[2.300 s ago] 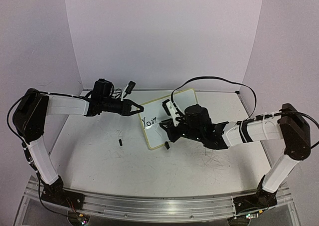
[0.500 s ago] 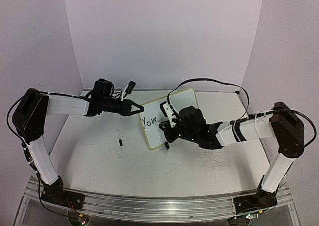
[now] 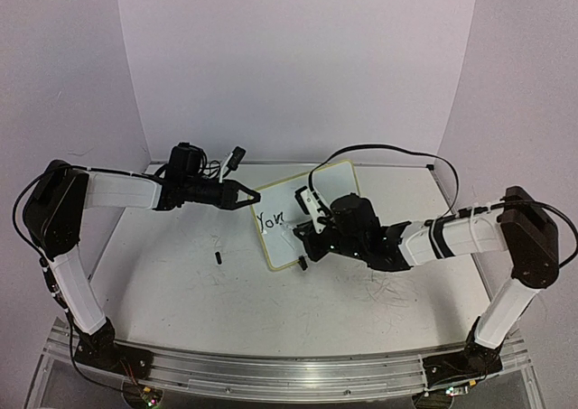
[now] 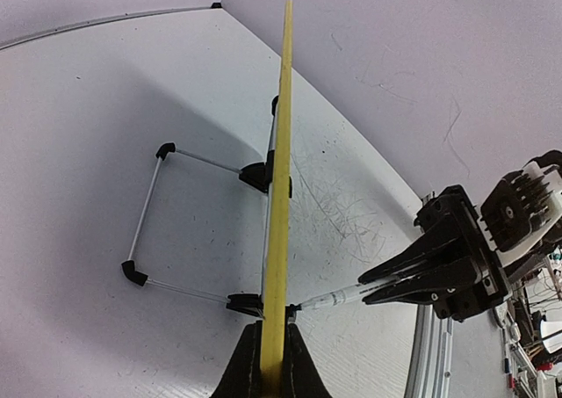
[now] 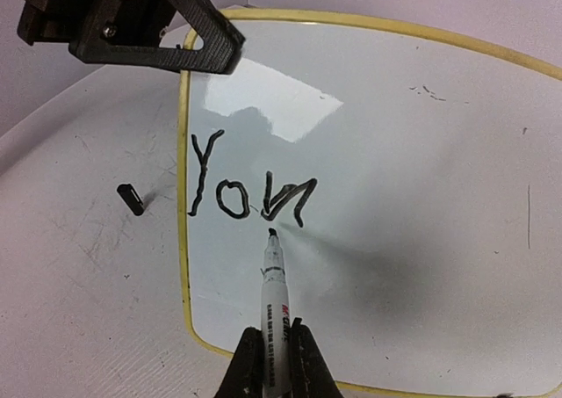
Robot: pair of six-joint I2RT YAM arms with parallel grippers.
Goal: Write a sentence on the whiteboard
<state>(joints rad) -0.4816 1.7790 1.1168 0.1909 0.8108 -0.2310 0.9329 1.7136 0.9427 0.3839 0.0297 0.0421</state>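
Though glossy, a round-cornered whiteboard (image 5: 421, 196)

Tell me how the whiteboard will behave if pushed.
The whiteboard is probably stiff: its edge looks straight side-on. It likely tips easily on its thin wire stand; the left gripper clamping its rim seems to steady it. Its glossy face may be slippery.

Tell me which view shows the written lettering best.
Right wrist view: the lettering faces the camera, large and legible. The top external view shows it tiny; the left wrist view sees the whiteboard edge-on, no writing.
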